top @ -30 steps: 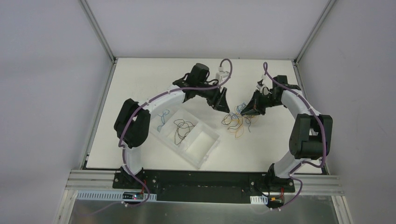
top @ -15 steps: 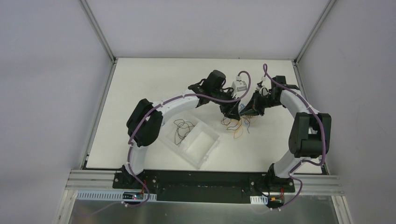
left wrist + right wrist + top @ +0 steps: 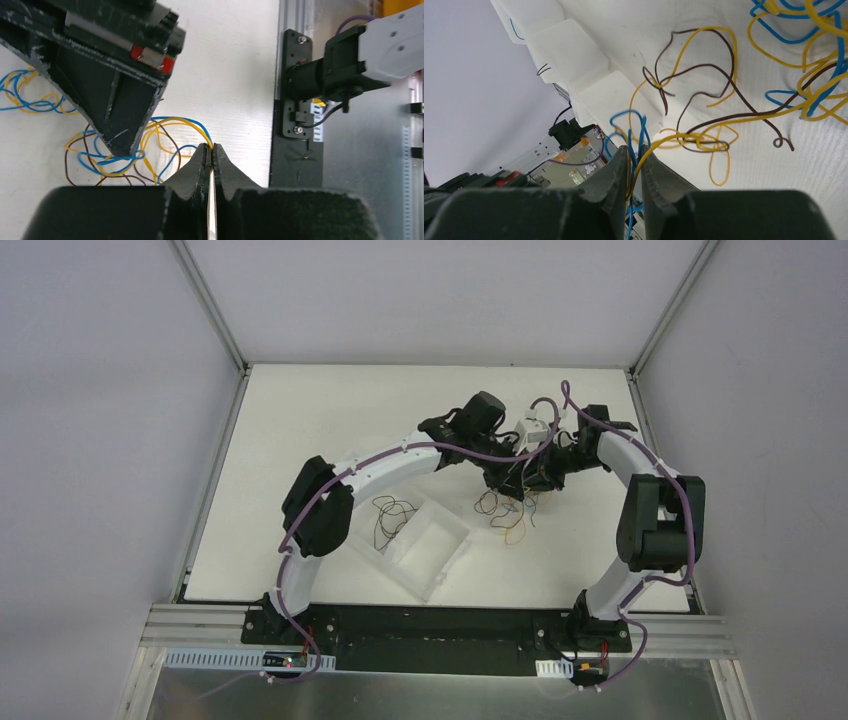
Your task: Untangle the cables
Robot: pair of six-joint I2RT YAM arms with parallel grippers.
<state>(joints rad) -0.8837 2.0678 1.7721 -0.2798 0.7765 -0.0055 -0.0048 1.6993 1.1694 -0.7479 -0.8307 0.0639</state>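
I am holding the cables (image 3: 510, 515) in both pincers: the left pincer (image 3: 210, 147) is clenching yellow and blue strands at its tips; the right pincer (image 3: 634, 155) is clenching blue and yellow ones. The cables are lying tangled on the counter (image 3: 300, 420), just right of the tray (image 3: 440, 565).

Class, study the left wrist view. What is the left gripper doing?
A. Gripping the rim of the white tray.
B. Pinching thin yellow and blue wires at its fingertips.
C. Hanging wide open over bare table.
B: the left gripper has its jaws almost together, and yellow and blue cables run straight into the pinch at the tips.
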